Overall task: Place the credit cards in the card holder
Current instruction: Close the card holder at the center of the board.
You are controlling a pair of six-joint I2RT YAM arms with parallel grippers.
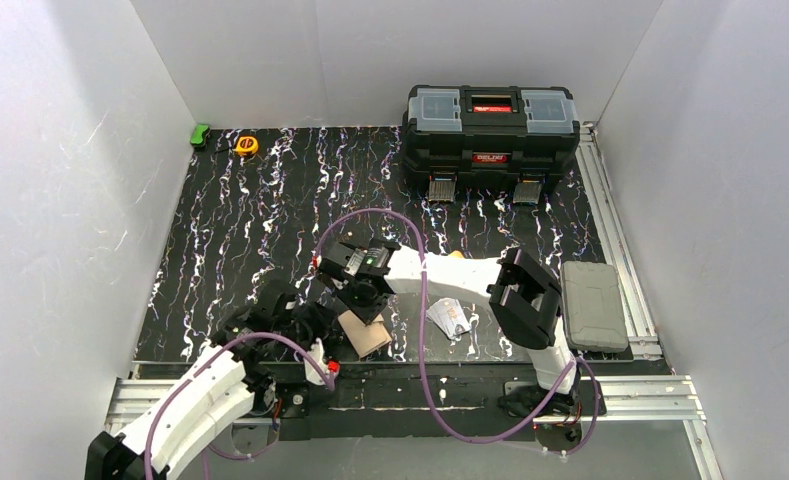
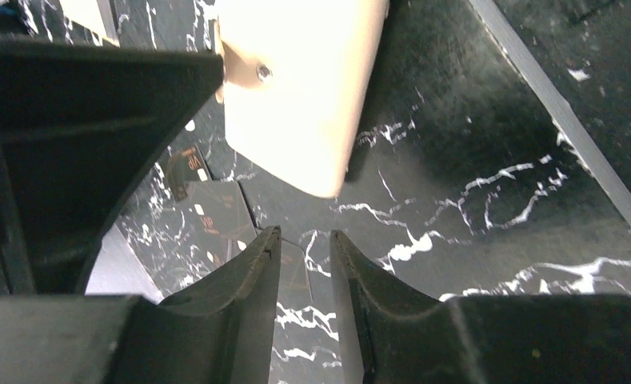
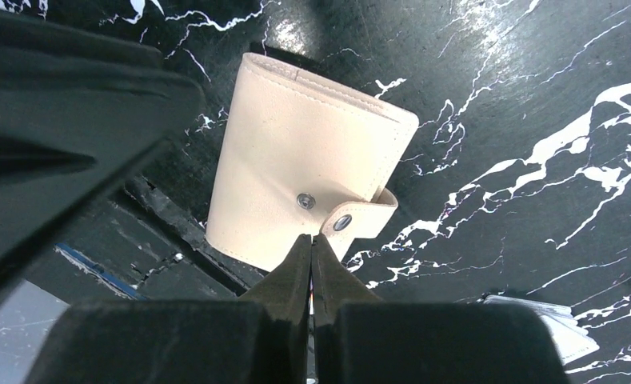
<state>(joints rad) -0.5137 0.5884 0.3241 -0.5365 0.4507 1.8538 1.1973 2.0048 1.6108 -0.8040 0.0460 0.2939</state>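
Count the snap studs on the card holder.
2: one stud on the face of the card holder, another stud on its tab, both by the right claw. Underside hidden.

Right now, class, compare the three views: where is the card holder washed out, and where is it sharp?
Left wrist view: the card holder is blown out to near-white, texture lost. Right wrist view: evenly lit, its stitching and snap crisp. Top external view: small and tan, no glare, no fine detail.
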